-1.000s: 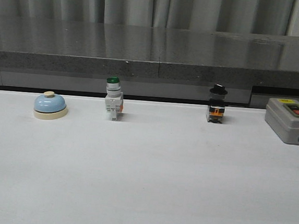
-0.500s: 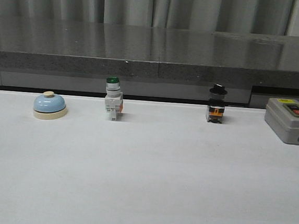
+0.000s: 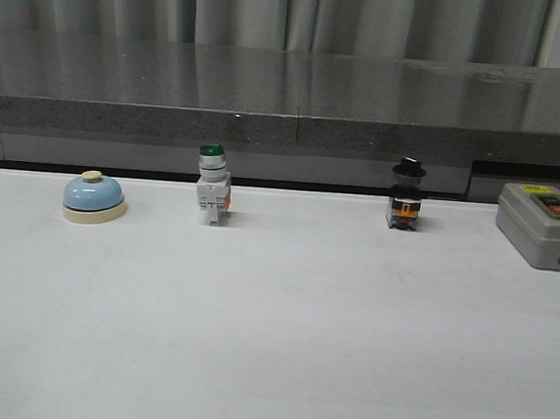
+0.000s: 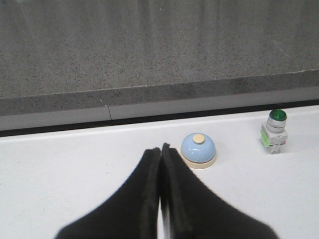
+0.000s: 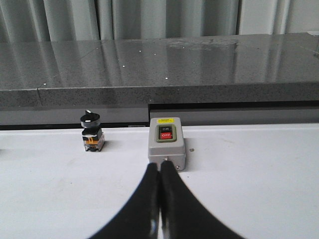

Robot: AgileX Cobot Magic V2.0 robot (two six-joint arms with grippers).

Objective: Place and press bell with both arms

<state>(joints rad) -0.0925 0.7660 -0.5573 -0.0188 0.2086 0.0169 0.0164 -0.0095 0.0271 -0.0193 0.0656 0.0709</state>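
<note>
The light-blue dome bell (image 3: 95, 197), cream base and button, sits far left on the table (image 3: 268, 346). Both grippers' fingers (image 4: 160, 164) (image 5: 160, 174) are clenched empty, arms unseen from the front.

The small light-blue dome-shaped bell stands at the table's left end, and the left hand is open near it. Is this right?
Not quite: the left hand is shut, its fingers pressed together, as the left wrist view shows. The small light-blue dome-shaped bell does stand at the table's left end.

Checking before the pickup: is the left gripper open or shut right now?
Shut. In the left wrist view the left gripper has its fingers pressed together, holding nothing; the bell sits apart from it.
</note>
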